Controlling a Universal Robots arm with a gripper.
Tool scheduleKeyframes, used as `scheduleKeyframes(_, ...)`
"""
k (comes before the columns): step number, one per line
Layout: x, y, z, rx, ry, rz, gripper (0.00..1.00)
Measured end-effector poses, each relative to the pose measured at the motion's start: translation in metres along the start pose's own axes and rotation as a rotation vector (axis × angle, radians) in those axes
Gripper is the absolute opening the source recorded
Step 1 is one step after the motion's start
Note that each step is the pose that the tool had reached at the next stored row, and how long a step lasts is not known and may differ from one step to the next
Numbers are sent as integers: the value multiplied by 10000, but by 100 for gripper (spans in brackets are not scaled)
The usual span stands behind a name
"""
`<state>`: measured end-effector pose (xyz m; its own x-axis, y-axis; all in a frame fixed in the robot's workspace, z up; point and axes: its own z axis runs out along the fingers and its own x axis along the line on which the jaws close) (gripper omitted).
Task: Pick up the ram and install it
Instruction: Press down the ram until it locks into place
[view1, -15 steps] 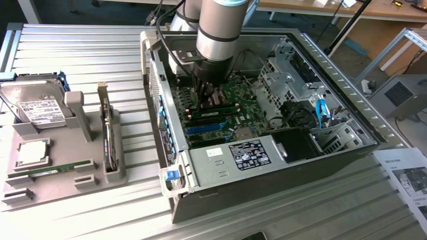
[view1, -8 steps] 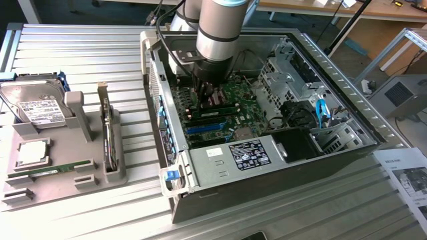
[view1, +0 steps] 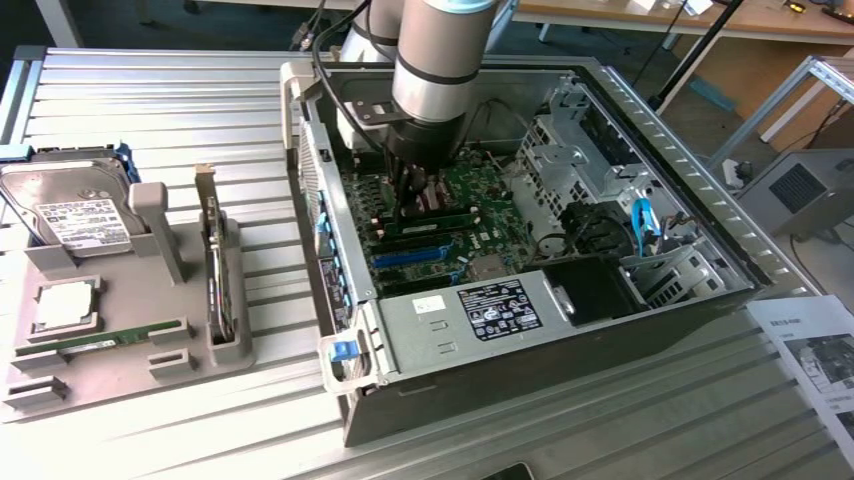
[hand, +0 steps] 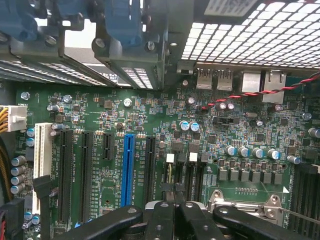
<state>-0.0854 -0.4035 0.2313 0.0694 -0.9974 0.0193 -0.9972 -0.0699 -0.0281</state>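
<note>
Hovering: your gripper (hand: 174, 200) is sitting closed, empty, over the motherboard (hand: 150, 130).
Ram (view1: 100, 340): already out of the tray (view1: 134, 365) — in a motherboard slot.

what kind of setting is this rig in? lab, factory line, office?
Most likely a robotics lab or test workbench, not a production line. An opened desktop PC case lies on a ribbed metal table, a grey fixture tray holds loose parts such as a hard drive, and wooden desks stand behind.
</note>
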Motion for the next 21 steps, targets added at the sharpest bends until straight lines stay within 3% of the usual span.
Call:
scheduleKeyframes(14,0,0,7,3,-6,0,11)
scheduleKeyframes(21,1,-2,-67,1,-4,-1,11)
